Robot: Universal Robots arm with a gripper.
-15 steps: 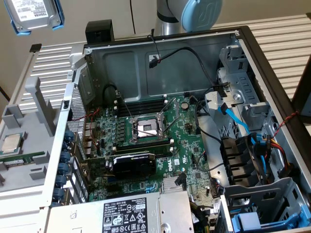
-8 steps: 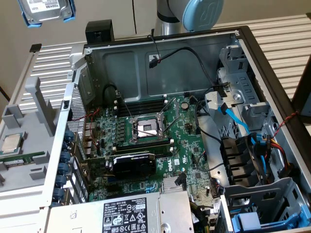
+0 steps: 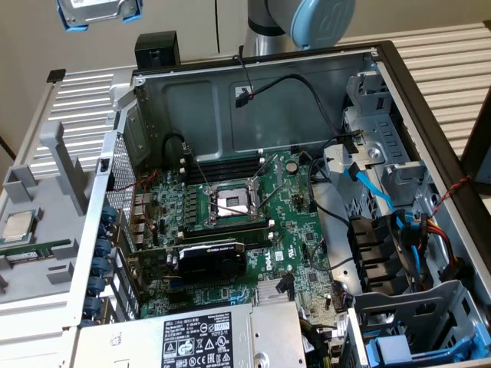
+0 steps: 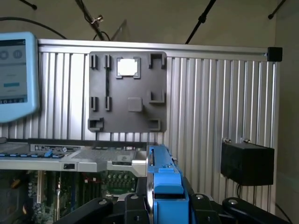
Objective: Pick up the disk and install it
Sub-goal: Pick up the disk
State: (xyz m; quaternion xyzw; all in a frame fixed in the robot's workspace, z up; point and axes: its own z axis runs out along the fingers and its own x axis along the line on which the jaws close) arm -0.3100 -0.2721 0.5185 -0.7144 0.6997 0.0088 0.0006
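Observation:
The disk point(image 3: 98, 12), silver-grey with a white label in a bright blue carrier, hangs high in the air at the exterior view's upper left, beyond the open computer case point(image 3: 253, 100). In the wrist view the disk's blue carrier point(image 4: 164, 179) stands on edge between my black fingers point(image 4: 133, 207). My gripper point(image 4: 166, 203) is shut on it, above the rim of the case point(image 4: 70, 161).
A grey fixture plate point(image 3: 46, 222) at the exterior view's left carries a square processor chip point(image 3: 18, 228) and a green memory stick point(image 3: 34, 249). Drive bays with blue fittings point(image 3: 399, 349) and loose cables point(image 3: 368, 184) line the case's right side. A black box point(image 4: 246, 163) sits on the ribbed table.

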